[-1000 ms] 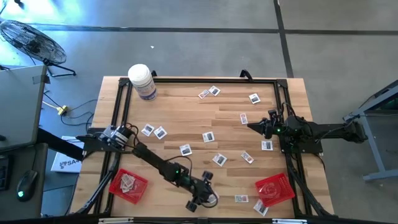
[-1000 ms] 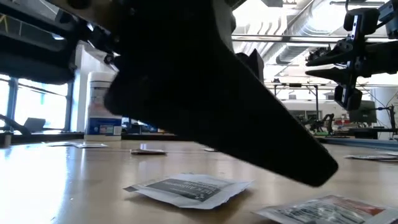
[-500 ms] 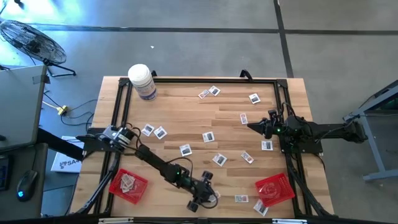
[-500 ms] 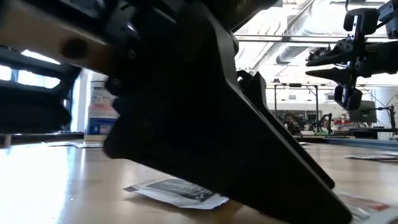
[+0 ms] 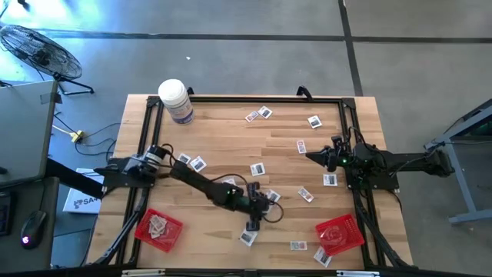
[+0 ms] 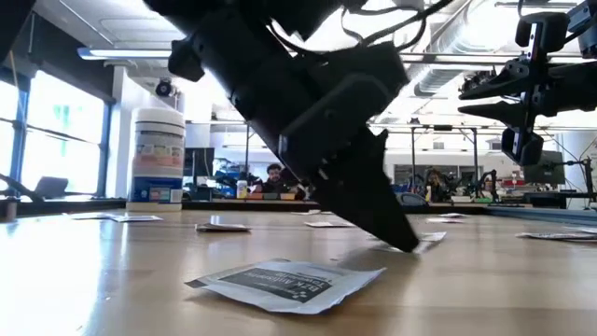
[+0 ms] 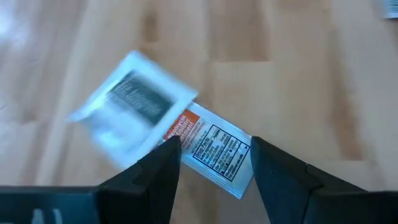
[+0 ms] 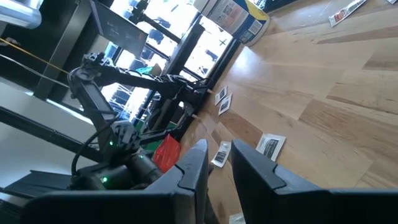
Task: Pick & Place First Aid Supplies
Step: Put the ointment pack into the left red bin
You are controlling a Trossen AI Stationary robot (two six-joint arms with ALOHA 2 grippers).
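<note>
White square packets [image 5: 258, 169] with dark grey and red print on a light wood-grain table [image 5: 231, 138], two red trays [image 5: 159, 229] [image 5: 339, 233], a white bottle [image 5: 175, 101] with white cap and blue label band, both arms black.

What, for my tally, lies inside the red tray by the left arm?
A few overlapping white packets lie in the red tray; anything beneath them is covered, so no exact count.

The high view looks straight down over the whole table [image 5: 231, 154]. The low view sits at tabletop height, facing level across it, near a packet [image 6: 284, 283]. Both show the white bottle [image 5: 176, 100]. Wrist views look past their own fingers.
</note>
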